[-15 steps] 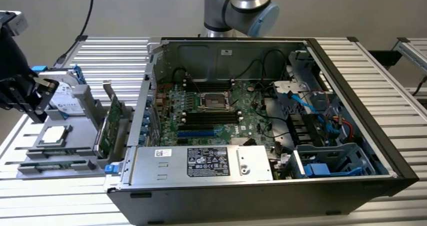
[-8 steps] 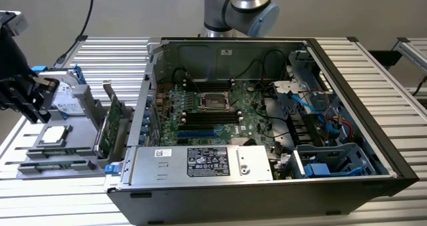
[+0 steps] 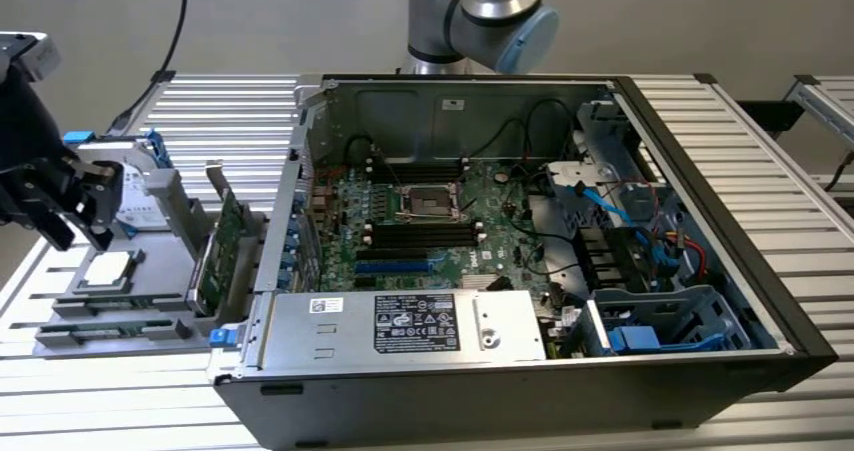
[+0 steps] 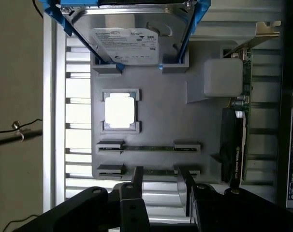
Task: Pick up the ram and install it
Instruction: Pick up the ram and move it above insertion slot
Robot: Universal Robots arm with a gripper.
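Two ram sticks lie edge-up in a grey fixture (image 4: 166, 121). One stick (image 4: 149, 148) sits nearer the processor, and the other (image 4: 156, 171) is farther from it. In the exterior view they are thin green strips (image 3: 114, 312) at the fixture's front. My gripper (image 4: 159, 178) hangs open above the fixture, its two fingers (image 4: 137, 181) a stick's thickness and more apart, holding nothing. The exterior view shows the black gripper (image 3: 78, 229) at the far left, above the fixture. Black memory slots (image 3: 420, 233) lie on the motherboard inside the open case (image 3: 787, 321).
The fixture also holds a hard drive in a blue frame (image 4: 129, 43), a square processor (image 4: 120, 109) and an upright green expansion card (image 4: 241, 145) beside the case wall. Blue slots (image 3: 394, 266), cables and a power supply (image 3: 400, 321) crowd the case. A slatted metal table (image 3: 747, 121) lies underneath.
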